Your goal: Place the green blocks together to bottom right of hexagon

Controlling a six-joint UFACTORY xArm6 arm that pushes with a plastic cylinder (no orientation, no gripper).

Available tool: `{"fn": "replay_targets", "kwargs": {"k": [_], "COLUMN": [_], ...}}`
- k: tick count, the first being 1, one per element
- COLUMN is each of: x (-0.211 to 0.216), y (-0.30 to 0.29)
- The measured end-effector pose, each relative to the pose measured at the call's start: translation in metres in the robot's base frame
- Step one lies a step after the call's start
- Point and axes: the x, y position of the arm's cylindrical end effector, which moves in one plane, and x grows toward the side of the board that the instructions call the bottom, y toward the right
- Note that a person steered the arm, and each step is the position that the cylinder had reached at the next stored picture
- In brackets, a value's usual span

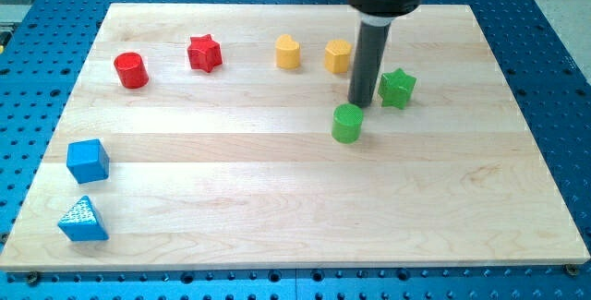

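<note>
A green cylinder stands near the middle of the wooden board. A green star lies up and to the right of it. A yellow hexagon sits near the view's top, just left of my rod. My tip rests on the board between the two green blocks, just above the right side of the cylinder and left of the star, below and right of the hexagon.
A yellow heart lies left of the hexagon. A red star and a red cylinder lie at the top left. A blue cube and a blue triangle sit at the bottom left.
</note>
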Motion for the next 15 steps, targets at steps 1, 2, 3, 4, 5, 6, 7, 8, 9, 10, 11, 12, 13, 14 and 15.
{"fn": "replay_targets", "kwargs": {"k": [1,2,3,4,5,6,7,8,9,10,11,12,13,14,15], "x": [0.017,0.004,-0.030,0.009,0.001,-0.033,-0.019,-0.010,-0.031,-0.034,0.038,0.086,0.072,0.065,0.062], "y": [0.058,0.096,0.096,0.104,0.089,0.089,0.095,0.084,0.061,0.067,0.067,0.042,0.001,-0.043,-0.103]}}
